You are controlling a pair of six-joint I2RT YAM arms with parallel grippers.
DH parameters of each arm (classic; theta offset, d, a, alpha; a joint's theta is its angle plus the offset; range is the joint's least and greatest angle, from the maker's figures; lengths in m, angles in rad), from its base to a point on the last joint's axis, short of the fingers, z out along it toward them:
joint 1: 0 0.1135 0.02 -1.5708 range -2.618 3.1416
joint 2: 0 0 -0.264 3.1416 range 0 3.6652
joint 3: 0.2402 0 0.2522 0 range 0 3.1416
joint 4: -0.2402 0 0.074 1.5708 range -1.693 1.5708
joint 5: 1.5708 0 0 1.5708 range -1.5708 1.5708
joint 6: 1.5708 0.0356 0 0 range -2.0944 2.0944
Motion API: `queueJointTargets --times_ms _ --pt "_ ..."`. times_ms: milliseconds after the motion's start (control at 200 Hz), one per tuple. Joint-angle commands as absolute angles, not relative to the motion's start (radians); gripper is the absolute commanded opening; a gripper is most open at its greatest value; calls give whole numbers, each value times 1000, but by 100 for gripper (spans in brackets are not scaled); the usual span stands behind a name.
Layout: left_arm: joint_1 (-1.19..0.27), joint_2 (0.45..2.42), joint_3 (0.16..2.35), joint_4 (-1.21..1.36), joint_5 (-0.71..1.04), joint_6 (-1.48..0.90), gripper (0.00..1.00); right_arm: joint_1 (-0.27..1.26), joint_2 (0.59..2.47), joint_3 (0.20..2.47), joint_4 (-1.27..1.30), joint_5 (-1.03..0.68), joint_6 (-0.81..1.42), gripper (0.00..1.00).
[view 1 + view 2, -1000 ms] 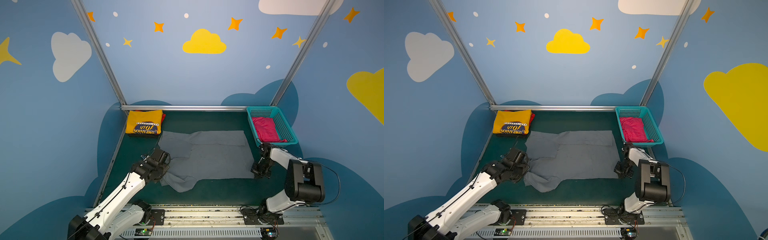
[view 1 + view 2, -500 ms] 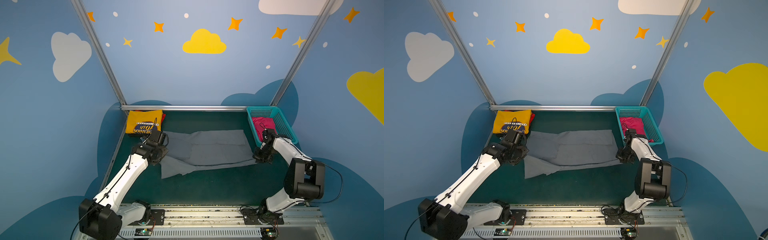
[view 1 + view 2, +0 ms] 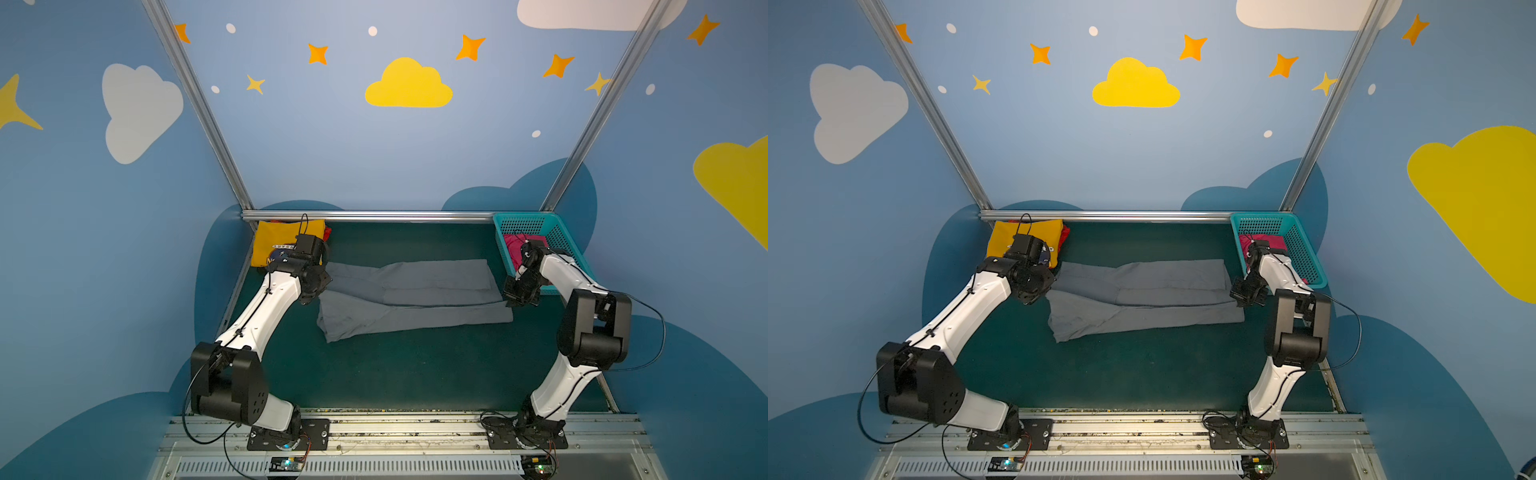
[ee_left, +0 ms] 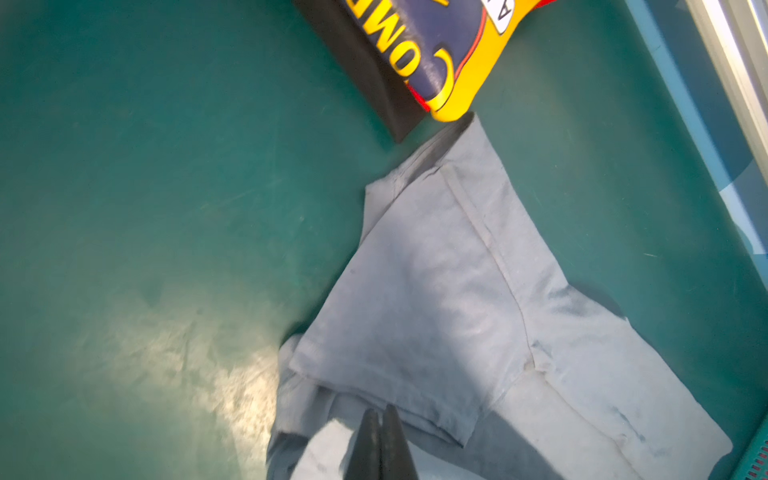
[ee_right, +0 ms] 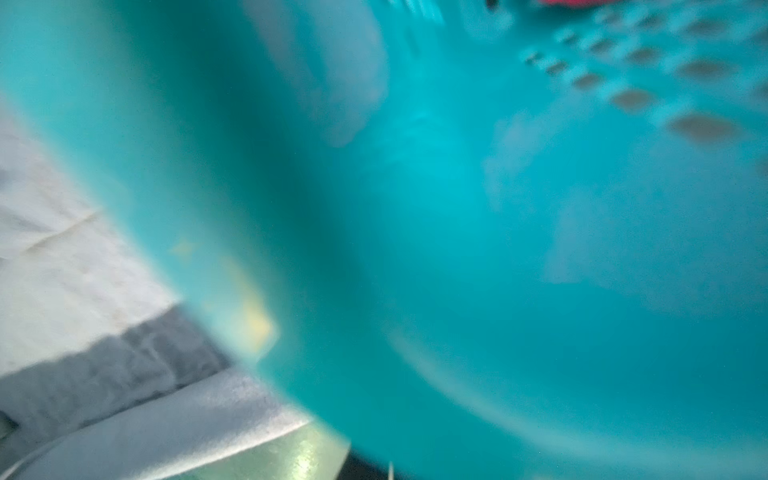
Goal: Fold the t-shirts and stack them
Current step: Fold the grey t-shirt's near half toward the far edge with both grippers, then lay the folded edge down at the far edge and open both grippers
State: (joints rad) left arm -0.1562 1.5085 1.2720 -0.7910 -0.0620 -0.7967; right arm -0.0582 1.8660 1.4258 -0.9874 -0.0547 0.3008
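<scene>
- At the near edge of the green table (image 3: 415, 374), both arms rise from a metal rail (image 3: 395, 426) and reach toward the middle.
- In the middle of the table lies the grey t-shirt (image 3: 415, 299). It is spread wide and doubled over lengthwise, with the upper layer covering the near part and the lower layer showing on the far side.
- At the shirt's left end, the left end effector (image 4: 379, 419) has its fingers pressed together, pinching a raised fold of the grey cloth.
- At the shirt's right end, the right end effector (image 3: 514, 296) is pressed together just beside the basket. Its wrist view is blurred, so I cannot tell whether cloth sits between the fingers.
- In the far left corner, the folded yellow t-shirt (image 3: 272, 245) lies on the table, with a red edge (image 3: 328, 232) showing beside it.
- In the far right corner, the pink t-shirt (image 3: 509, 249) lies inside the teal basket (image 3: 528, 220).
</scene>
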Motion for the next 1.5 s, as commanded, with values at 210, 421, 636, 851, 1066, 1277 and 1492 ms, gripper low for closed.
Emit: queueJointTargets --times_ms 210,421,636,851,1066,1277,1492 --pt "-130 1654 1390 -798 -36 -706 5 -20 1970 1567 -1048 -51 275 0" --pt "-126 1754 1434 -787 -12 -694 5 -9 2038 1637 -1060 -50 275 0" --pt "-119 1806 1440 -752 -35 -723 5 -2 2096 1694 -1071 -46 278 0" --pt "-117 1875 1479 -743 -15 -738 5 5 2140 1739 -1083 -48 281 0" --pt "-117 1936 1533 -772 -15 -753 13 24 2149 1772 -1087 -54 282 20" --pt "-114 1961 1584 -785 -22 -780 27 40 2136 1819 -1103 -80 273 25" --pt "-113 1947 1666 -834 -34 -759 46 73 2051 1816 -1096 -145 257 26"
